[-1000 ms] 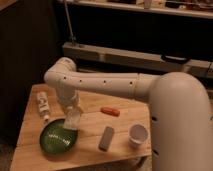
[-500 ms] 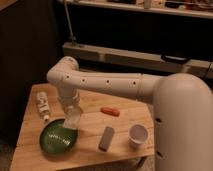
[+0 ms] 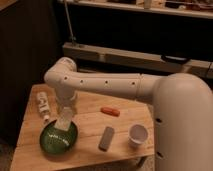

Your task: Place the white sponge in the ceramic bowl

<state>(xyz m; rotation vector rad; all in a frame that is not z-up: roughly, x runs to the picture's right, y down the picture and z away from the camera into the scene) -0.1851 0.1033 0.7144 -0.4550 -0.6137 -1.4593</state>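
Observation:
The green glazed ceramic bowl (image 3: 56,140) sits at the front left of the wooden table. My gripper (image 3: 66,113) hangs from the white arm just above the bowl's far rim, pointing down. It is open at the white sponge (image 3: 65,120), a pale block tilted over the bowl's far edge, its lower end close to the inside of the bowl.
A white labelled tube (image 3: 44,106) lies left of the gripper. An orange item (image 3: 110,111) lies mid-table. A darker grey block (image 3: 106,138) and a small white cup (image 3: 138,135) stand at the front right. The wooden table (image 3: 90,122) has edges near all of them. The robot's white body fills the right side.
The gripper at the sponge has opened over the bowl. The other things have not moved.

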